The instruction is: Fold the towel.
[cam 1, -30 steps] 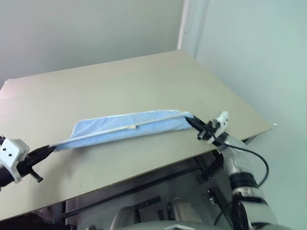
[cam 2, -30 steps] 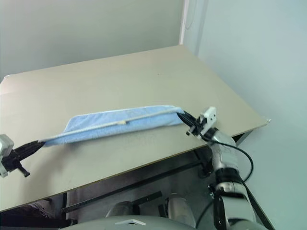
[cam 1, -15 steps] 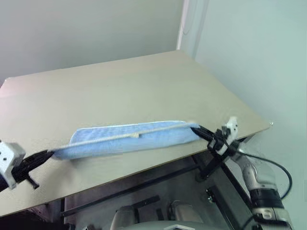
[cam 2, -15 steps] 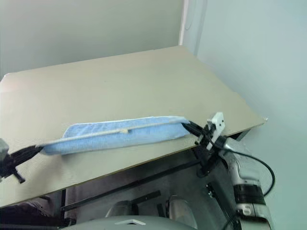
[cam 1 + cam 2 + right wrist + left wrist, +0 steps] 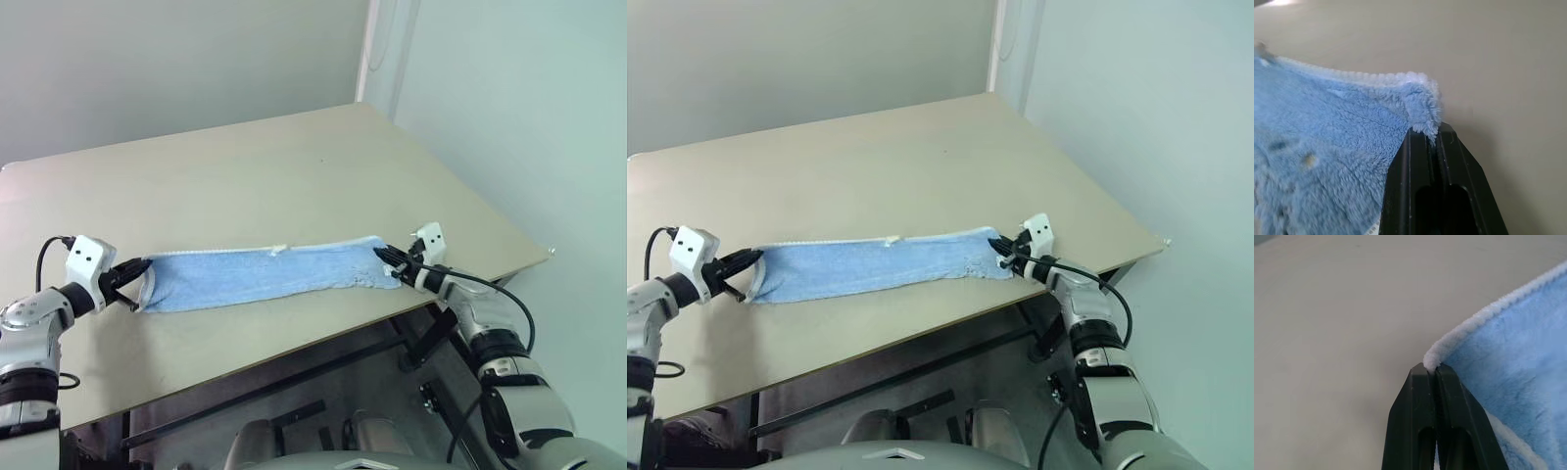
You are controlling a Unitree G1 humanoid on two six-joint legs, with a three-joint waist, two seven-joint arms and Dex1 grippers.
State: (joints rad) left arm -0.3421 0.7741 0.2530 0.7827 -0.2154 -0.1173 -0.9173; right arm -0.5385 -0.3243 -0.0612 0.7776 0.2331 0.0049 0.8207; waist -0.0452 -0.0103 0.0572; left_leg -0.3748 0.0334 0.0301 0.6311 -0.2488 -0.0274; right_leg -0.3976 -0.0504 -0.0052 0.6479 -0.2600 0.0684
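Towel (image 5: 265,274) lies as a long folded strip on the table (image 5: 294,176), parallel to the near edge and just back from it, stretched flat between both arms. Left gripper (image 5: 137,279) pinched tight on the towel's left end corner, white edging caught between the fingers. Right gripper (image 5: 390,262) likewise clamped on the right end corner, near the table's right edge. Small white tag (image 5: 280,248) on the far long edge, mid-strip.

Blue towel (image 5: 877,266) lying flat along the desk (image 5: 921,166), pinched at nine o'clock by left claw (image 5: 752,258), at three o'clock by right claw (image 5: 1000,252).
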